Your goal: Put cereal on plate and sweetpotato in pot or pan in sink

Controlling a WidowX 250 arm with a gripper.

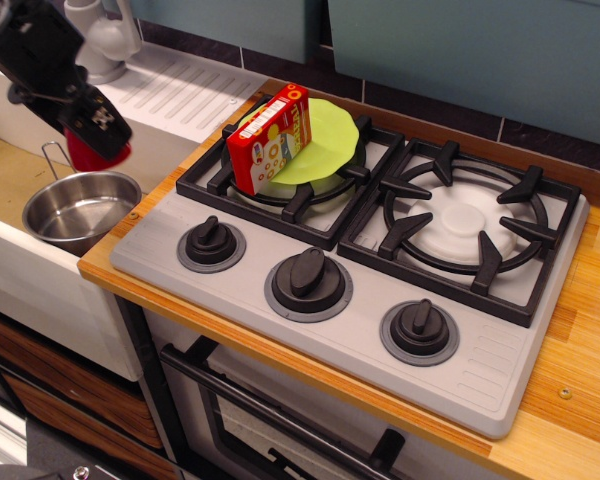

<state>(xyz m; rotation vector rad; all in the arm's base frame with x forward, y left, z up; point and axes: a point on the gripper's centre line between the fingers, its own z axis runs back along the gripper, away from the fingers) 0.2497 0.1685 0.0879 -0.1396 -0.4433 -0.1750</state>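
The red cereal box [270, 137] stands tilted on the lime-green plate [325, 142], which lies on the left stove burner. My gripper [98, 135] is shut on the glossy red sweetpotato [95, 157] and holds it in the air above the far rim of the steel pot [80, 208]. The pot sits in the sink [10, 185], its wire handle at its far left. The sweetpotato is partly hidden by the black fingers.
A grey stove [360, 300] with three black knobs and two black grates fills the wooden counter [580, 400]. A white ribbed drainboard [185, 90] and a tap [95, 35] lie behind the sink. Teal wall panels rise at the back.
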